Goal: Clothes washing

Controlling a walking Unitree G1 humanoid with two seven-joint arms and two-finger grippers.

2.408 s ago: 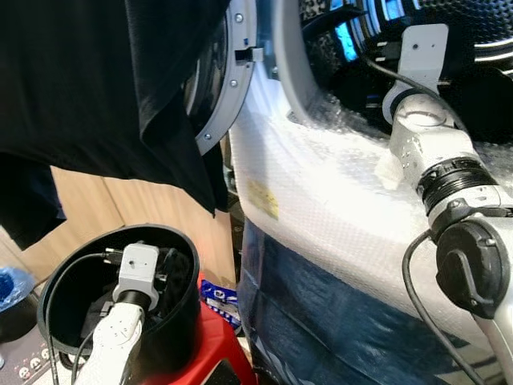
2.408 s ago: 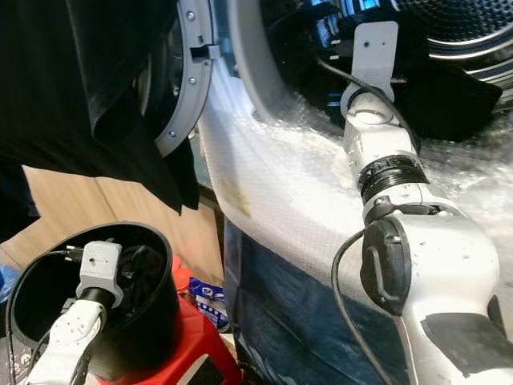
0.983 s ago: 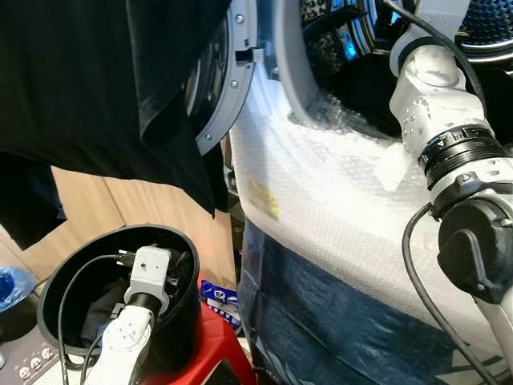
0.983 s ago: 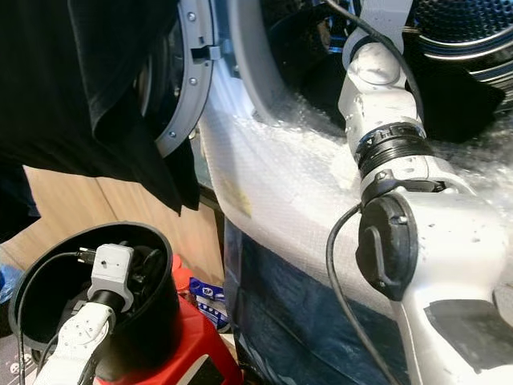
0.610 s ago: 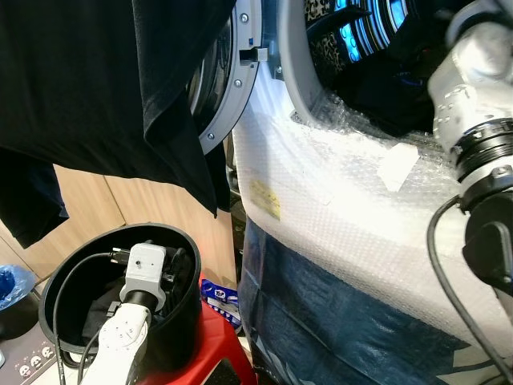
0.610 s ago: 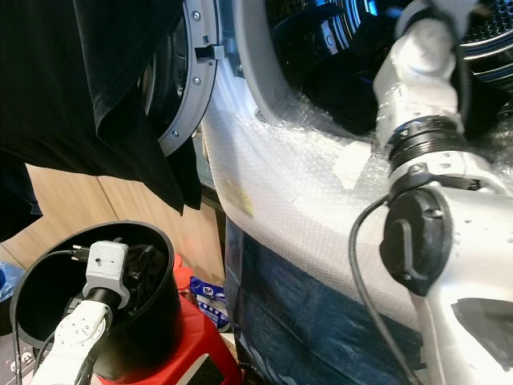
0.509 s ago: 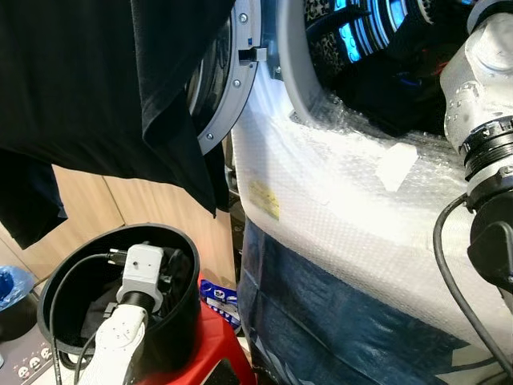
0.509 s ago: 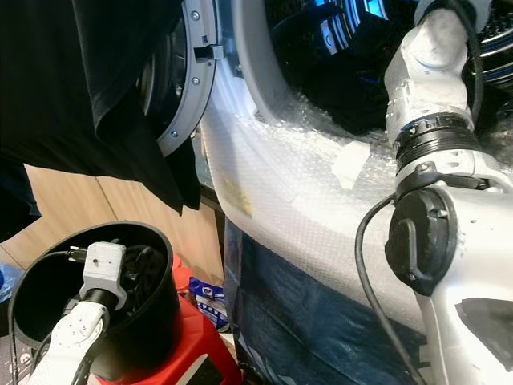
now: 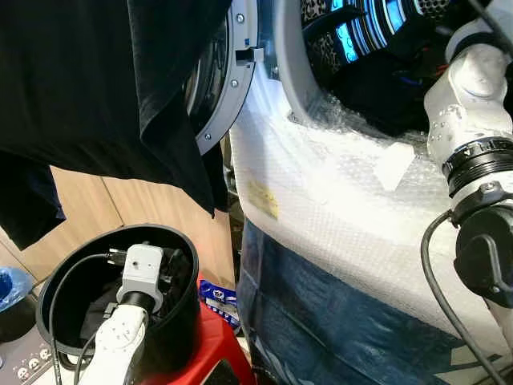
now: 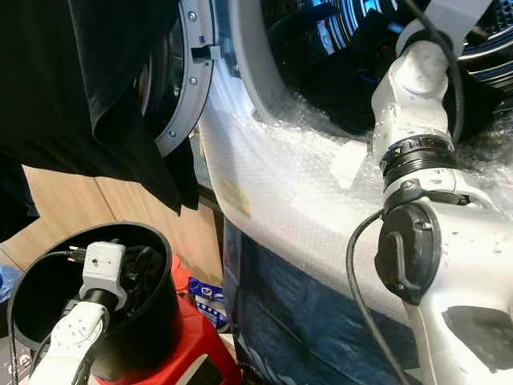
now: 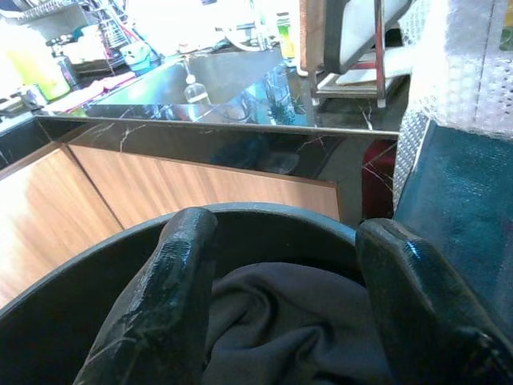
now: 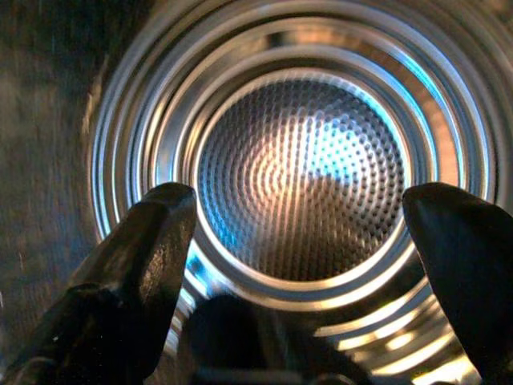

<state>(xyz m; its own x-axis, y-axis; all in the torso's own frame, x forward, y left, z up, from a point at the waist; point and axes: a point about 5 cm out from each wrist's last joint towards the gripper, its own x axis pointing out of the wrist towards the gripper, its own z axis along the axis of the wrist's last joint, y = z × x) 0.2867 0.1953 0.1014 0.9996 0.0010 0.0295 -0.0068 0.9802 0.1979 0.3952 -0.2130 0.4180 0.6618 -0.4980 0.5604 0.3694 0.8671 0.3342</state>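
The right gripper (image 12: 296,265) is inside the washer drum (image 12: 300,168), at the upper right of the head views. In its wrist view the two black fingers (image 12: 136,265) stand wide apart and hold nothing, pointing at the perforated steel back wall lit blue and amber. A dark garment (image 12: 232,329) lies low in the drum between the fingers; whether they touch it cannot be told. In the head views the right arm (image 10: 413,120) rises from the lower right over the bubble-wrapped washer front (image 9: 337,200) into the opening, where dark clothes (image 9: 385,88) sit at the drum's lip.

The left gripper (image 11: 280,273) is down in the black bucket (image 9: 180,313) at the lower left, its wrist camera block (image 9: 142,265) just above the rim. Its fingers (image 11: 172,281) are spread wide, empty, with a dark crumpled cloth (image 11: 288,321) lying in the bucket between and beneath them. The bucket stands on a red stool (image 9: 212,353).

A black garment (image 9: 104,80) hangs across the upper left, covering much of the open washer door (image 9: 228,80).
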